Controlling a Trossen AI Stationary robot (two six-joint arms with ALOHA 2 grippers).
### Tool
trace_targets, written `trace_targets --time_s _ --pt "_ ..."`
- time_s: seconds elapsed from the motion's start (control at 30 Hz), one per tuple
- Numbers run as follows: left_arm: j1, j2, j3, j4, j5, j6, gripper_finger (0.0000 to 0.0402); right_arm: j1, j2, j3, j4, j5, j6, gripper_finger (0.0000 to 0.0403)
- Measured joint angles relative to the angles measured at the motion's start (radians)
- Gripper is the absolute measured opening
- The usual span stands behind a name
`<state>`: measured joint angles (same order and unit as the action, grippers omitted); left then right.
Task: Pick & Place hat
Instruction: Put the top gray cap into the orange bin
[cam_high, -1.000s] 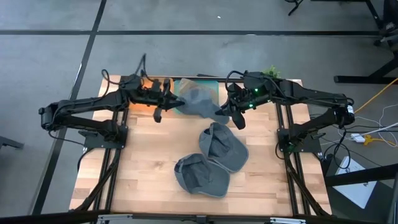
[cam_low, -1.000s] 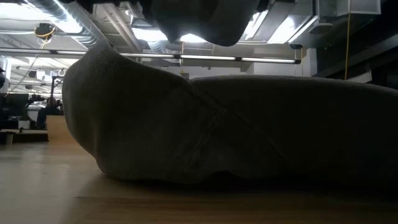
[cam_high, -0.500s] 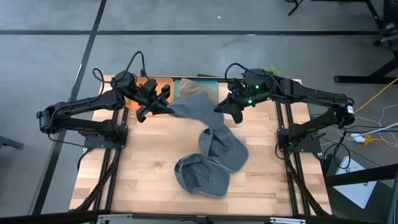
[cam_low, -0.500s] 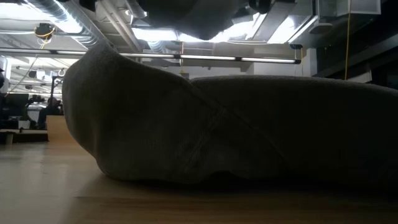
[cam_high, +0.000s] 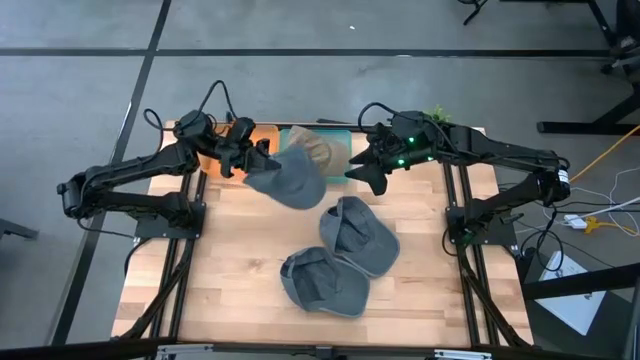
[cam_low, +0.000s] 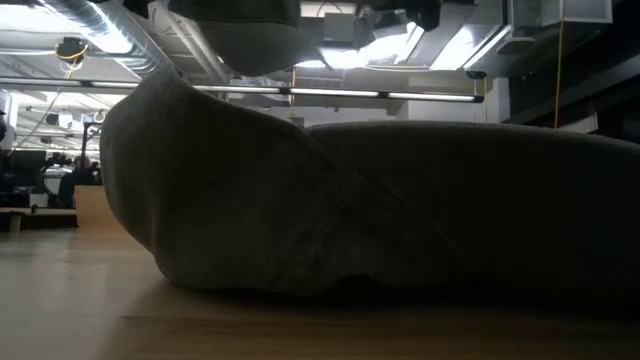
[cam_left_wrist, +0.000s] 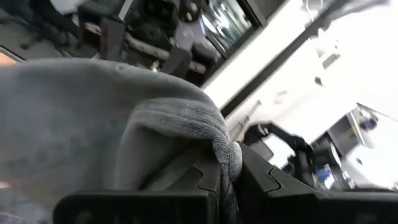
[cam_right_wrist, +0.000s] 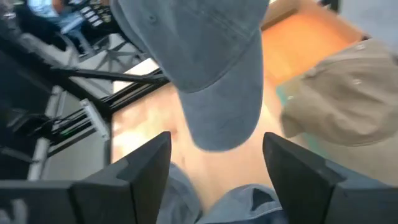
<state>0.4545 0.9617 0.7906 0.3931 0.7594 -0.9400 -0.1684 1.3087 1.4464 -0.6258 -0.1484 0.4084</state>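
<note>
the soft, light grey hat (cam_high: 287, 180) hangs above the bench (cam_high: 230, 280), pinched at its fabric edge by the closed left gripper (cam_high: 250, 165); right gripper (cam_high: 362, 172) spread, apparently empty.

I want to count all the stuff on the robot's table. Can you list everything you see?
held hat: one, grey-blue, hanging above the table's far middle, gripped by the left arm.
hats on table: two, grey-blue, lying touching near the middle and front.
tan hat: one, on a teal tray at the far edge.
plant: one, green, far right corner.
table: one, light wood.
left end effector: shut on the held hat.
right end effector: open, empty, beside the tray.
</note>
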Motion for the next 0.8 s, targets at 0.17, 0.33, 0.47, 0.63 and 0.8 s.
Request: trace_targets --time_s 0.17,0.33,0.47,0.63,0.8 --pt "-0.012 -0.026 0.0 0.0 -0.125 -0.012 0.002 0.0 0.0 0.0 0.0 0.081 -0.007 0.025" --pt "-0.029 -0.061 0.0 0.0 -0.253 -0.019 0.002 0.0 0.0 0.0 -0.01 0.085 -0.039 0.0242" --pt "-0.035 -0.113 0.0 -0.012 -0.354 -0.018 0.0021 0.0 0.0 0.0 -0.088 0.085 -0.069 0.0236" --pt "-0.035 -0.221 0.0 -0.154 -0.544 0.007 0.0021 0.0 0.0 0.0 -0.167 0.086 -0.081 0.0233" --pt "-0.035 -0.328 0.0 -0.404 -0.78 0.059 0.0021 0.001 0.0 0.0 -0.177 0.122 -0.103 0.0233"
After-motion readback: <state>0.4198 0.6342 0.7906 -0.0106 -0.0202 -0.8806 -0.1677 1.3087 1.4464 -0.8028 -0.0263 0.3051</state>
